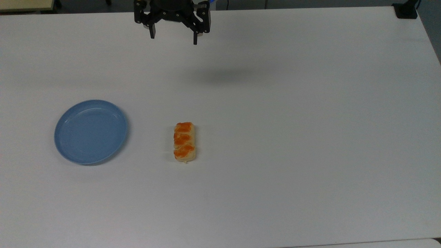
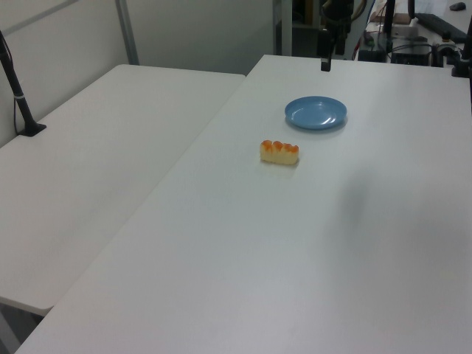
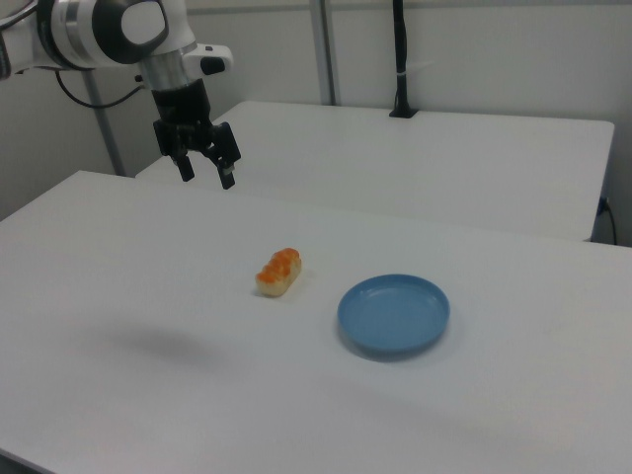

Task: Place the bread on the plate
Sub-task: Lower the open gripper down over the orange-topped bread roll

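A: How many loaves does the bench carry?

B: One. The bread (image 1: 184, 141) lies flat on the white bench (image 1: 293, 137), its long side running from 12 to 6 o'clock in the top view. Three orange glazed patches sit in a row along its top. Nothing touches it.

A: And plates?

B: One as well. The plate (image 1: 91, 132) is round, shallow and light blue, and nothing lies in it. In the top view it sits at 9 o'clock from the bread, near but apart, with bare bench between them. In the right view it lies at about 4 o'clock from the bread; in the left view at about 1 o'clock, farther back.

A: Where is the tool?

B: One arm, one tool (image 1: 173, 37). It hangs in the air at 12 o'clock from the bread in the top view, well apart from it, at the far edge of the bench. Its two black fingers (image 1: 152, 31) point down, spread with a clear gap between them, holding nothing. A soft shadow lies on the bench between the tool and the bread.

A: Anything else?

B: A second white table (image 3: 434, 163) stands alongside, with a black post (image 3: 400, 59) clamped at its far side in the right view.
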`<state>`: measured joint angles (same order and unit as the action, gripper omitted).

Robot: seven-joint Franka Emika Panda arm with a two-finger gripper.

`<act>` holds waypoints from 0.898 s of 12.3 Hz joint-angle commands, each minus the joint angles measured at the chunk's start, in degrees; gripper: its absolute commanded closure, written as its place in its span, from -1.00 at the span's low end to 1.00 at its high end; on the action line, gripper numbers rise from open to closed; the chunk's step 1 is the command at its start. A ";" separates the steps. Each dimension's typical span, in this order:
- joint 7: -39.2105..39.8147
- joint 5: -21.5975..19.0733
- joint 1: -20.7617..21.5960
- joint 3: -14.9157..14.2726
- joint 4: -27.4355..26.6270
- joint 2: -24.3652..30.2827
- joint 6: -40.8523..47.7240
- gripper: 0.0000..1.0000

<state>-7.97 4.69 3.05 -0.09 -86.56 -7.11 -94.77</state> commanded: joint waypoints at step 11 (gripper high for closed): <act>4.89 -1.00 -0.24 -0.35 -1.60 -4.56 -5.93 -1.00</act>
<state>-5.61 4.69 3.04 -0.09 -87.60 -8.47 -95.66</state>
